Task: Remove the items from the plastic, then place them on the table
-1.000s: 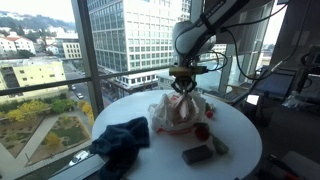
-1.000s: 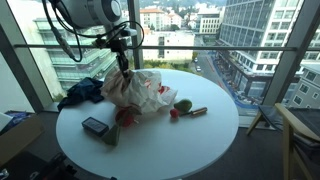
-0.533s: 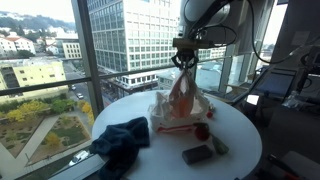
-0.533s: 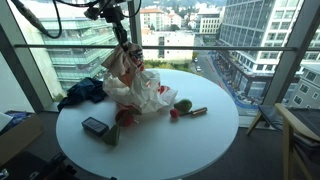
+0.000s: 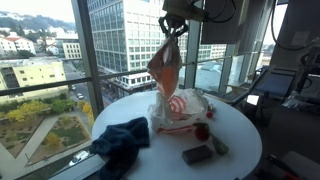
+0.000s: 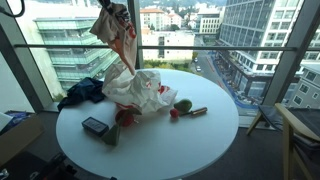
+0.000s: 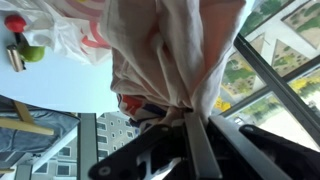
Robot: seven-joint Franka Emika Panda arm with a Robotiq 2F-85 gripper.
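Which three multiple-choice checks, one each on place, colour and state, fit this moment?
1. Where does the navy cloth lie? A on the floor; B on the table; C hanging in the air.
2. What colour is the hanging cloth above the plastic bag? A pale pink; B green; C black.
3. How is the gripper? A open, empty; B shut on the hanging cloth; C resting on the table.
Answers: 1 B, it lies at the table's edge; 2 A, it looks pale pink; 3 B, the cloth dangles from its jaws.
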